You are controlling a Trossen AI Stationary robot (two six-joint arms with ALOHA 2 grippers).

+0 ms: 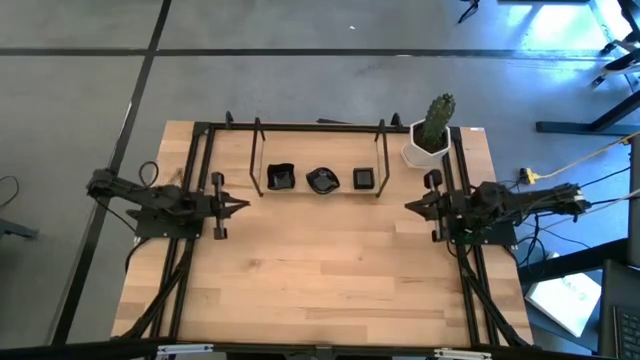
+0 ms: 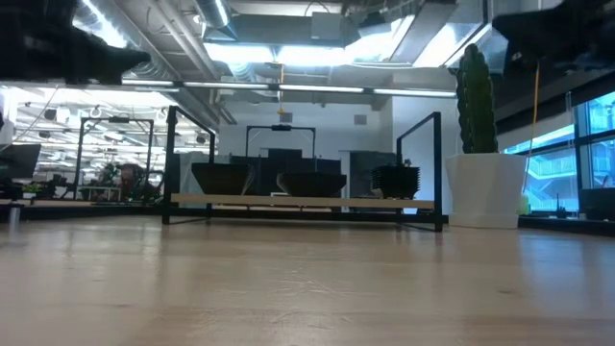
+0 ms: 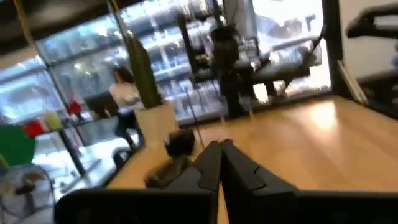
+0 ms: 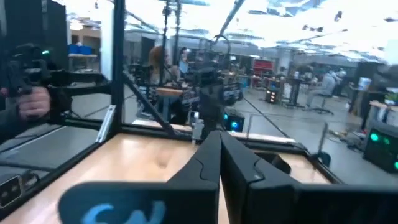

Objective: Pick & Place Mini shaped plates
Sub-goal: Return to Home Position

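Three stacks of mini shaped plates sit in a row on the black-framed shelf (image 1: pixel 257 155) at the far side of the table (image 1: pixel 320 270): a wavy-edged square stack (image 1: pixel 281 178) at left, a leaf-like stack (image 1: pixel 323 180) in the middle and a small flat square stack (image 1: pixel 364 179) at right; the number of dishes in each cannot be counted. One white pot (image 1: pixel 424 151) with a cactus (image 1: pixel 438 118) stands just beside the shelf's right end. The two arms lie level at opposite sides, pointing inward, the left gripper (image 1: pixel 244 205) and right gripper (image 1: pixel 409 205) each with fingers pressed together, holding nothing.
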